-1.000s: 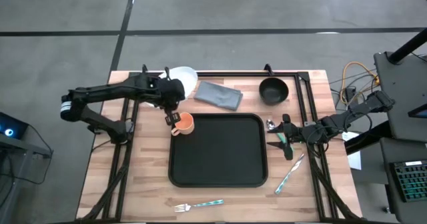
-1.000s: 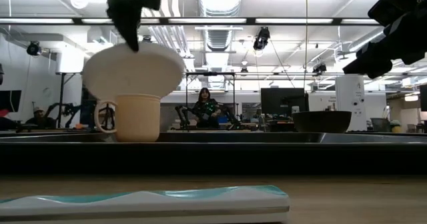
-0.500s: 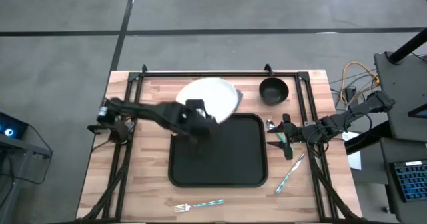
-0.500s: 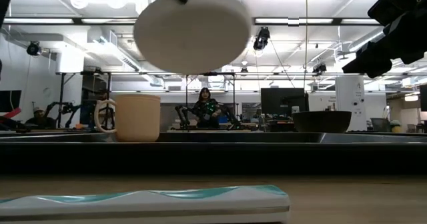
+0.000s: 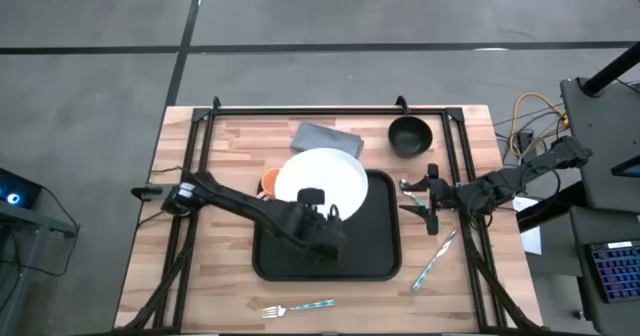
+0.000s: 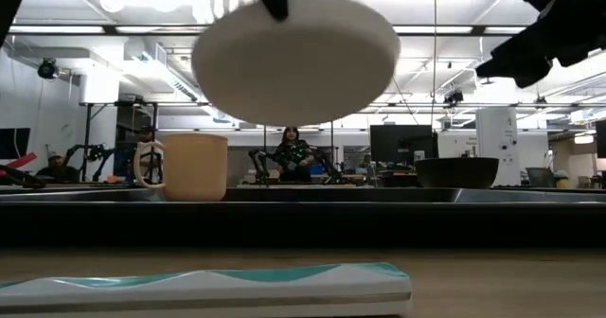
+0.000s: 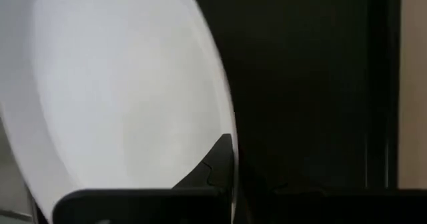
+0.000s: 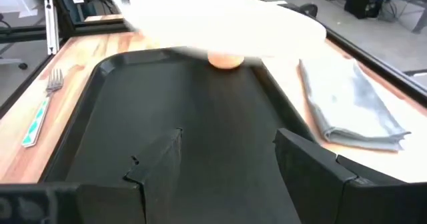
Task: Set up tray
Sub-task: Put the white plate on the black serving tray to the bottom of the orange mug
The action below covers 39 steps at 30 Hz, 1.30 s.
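Left jaws (image 5: 322, 208) clamp white plate (image 5: 320, 179) above tray (image 5: 375, 241); right jaws (image 5: 420, 198) wide beside it

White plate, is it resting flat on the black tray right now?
No, in the low view the white plate hangs in the air well above the tray, held by the left gripper.

White plate (image 7: 120, 97) filling most of frame, its curved rim sweeping across view. Dark fingertip (image 7: 217, 161) of left tool (image 7: 227, 184) pressing against plate rim, clamping it; tool body showing as dark bar beneath plate edge. Black tray (image 7: 300, 84) lying behind plate, taking up rest of view; raised rim running as darker band near far side. Strip of light wooden surface (image 7: 413, 84) showing beyond tray rim. Plate overlapping tray; whether touching it, cannot tell.
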Each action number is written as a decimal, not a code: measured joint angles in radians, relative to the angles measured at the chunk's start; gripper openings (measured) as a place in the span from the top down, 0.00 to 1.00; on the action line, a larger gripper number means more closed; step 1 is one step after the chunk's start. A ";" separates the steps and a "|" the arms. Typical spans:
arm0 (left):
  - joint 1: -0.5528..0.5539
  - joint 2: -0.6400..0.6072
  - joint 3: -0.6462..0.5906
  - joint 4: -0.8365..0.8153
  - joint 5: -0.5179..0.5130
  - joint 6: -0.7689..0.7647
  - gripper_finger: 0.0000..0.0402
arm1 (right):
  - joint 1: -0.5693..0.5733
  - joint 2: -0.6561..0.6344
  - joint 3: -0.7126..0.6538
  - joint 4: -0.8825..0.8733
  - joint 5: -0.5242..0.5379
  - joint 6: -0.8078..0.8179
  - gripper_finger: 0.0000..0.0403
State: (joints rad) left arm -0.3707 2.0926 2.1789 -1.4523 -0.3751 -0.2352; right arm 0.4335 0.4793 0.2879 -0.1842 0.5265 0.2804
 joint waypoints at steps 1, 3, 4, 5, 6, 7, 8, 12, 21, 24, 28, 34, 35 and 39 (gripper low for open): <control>-0.004 0.000 -0.027 0.038 0.002 0.001 1.00 | 0.000 0.000 0.004 0.000 0.000 -0.007 0.43; -0.009 0.000 -0.076 0.112 0.025 0.009 1.00 | 0.000 0.000 0.008 -0.001 0.000 -0.020 0.43; -0.010 0.000 -0.097 0.135 0.034 0.012 1.00 | 0.000 0.000 0.009 -0.003 0.000 -0.026 0.43; -0.012 0.000 -0.116 0.158 0.037 0.012 1.00 | 0.000 0.000 0.009 -0.005 0.000 -0.027 0.43; -0.013 0.000 -0.133 0.185 0.040 0.012 1.00 | 0.000 0.000 0.009 -0.007 0.000 -0.027 0.43; -0.014 0.000 -0.150 0.213 0.043 0.012 1.00 | 0.000 0.000 0.009 -0.009 0.000 -0.028 0.43; -0.015 0.000 -0.168 0.243 0.044 0.012 1.00 | 0.000 0.000 0.009 -0.010 0.000 -0.029 0.43; -0.016 0.000 -0.217 0.298 0.060 0.012 1.00 | 0.000 0.002 0.005 -0.036 -0.001 -0.013 0.43; -0.017 -0.002 -0.428 0.490 0.134 -0.017 1.00 | 0.000 0.001 0.003 -0.052 0.000 -0.002 0.43; -0.017 -0.002 -0.491 0.514 0.135 -0.060 1.00 | 0.000 0.002 0.001 -0.052 0.000 -0.003 0.43; -0.023 -0.002 -0.547 0.583 0.140 -0.086 1.00 | 0.000 0.002 -0.005 -0.052 0.011 -0.012 0.43; -0.024 -0.002 -0.554 0.660 0.173 -0.093 1.00 | -0.001 0.002 -0.008 -0.052 0.042 -0.027 0.43; -0.025 -0.002 -0.549 0.662 0.175 -0.094 1.00 | -0.001 0.002 -0.009 -0.052 0.042 -0.026 0.43; -0.028 -0.002 -0.537 0.696 0.188 -0.095 1.00 | 0.000 0.002 -0.009 -0.052 0.045 -0.026 0.43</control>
State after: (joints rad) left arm -0.3990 2.0907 1.6416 -0.7565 -0.1871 -0.3298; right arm 0.4332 0.4812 0.2790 -0.2363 0.5711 0.2539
